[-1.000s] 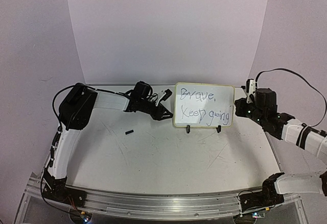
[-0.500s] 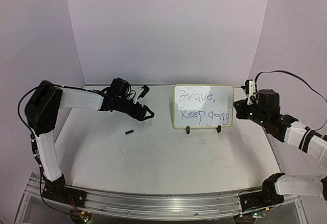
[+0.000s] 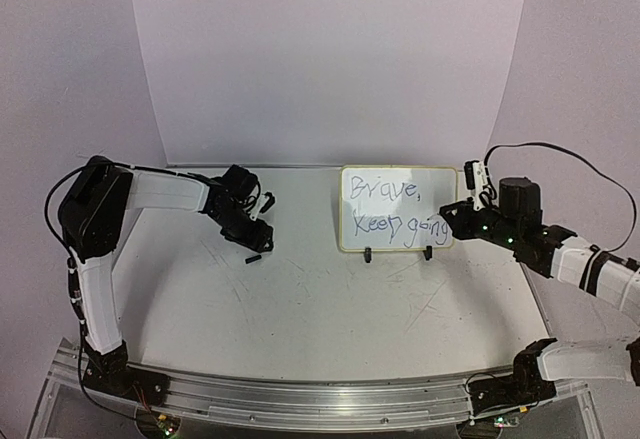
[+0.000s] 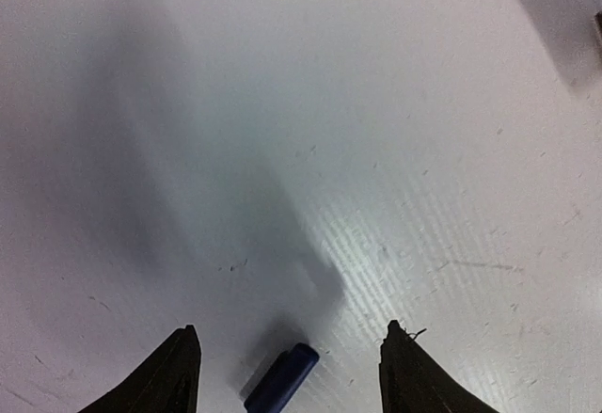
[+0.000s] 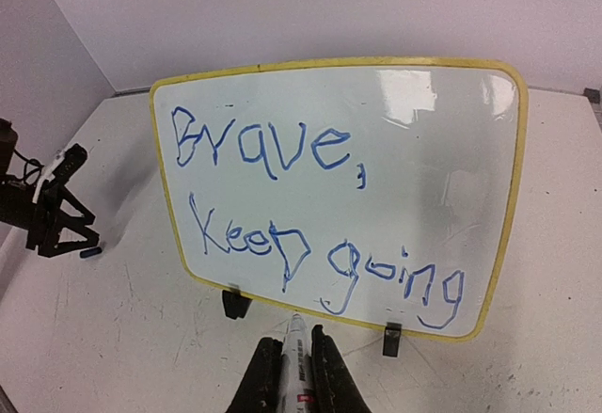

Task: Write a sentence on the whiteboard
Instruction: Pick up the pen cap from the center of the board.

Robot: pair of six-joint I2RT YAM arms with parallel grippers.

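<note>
The whiteboard [image 3: 398,207] stands upright on its two clip feet at the far middle-right of the desk [image 3: 330,309] and already reads "Brave, Keep going" in blue, so the writing looks finished or nearly so. The right gripper [image 5: 296,342] pinches a marker [image 5: 297,375] whose tip is close to the board's lower edge. The left gripper [image 4: 292,330], spread wide, hangs over a small blue cap [image 4: 282,382] on the desk; capping the marker seems to be what is left.

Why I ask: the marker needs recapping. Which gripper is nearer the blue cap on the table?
Left. The left gripper hovers open over the blue cap; the right gripper is far off, by the whiteboard.
</note>
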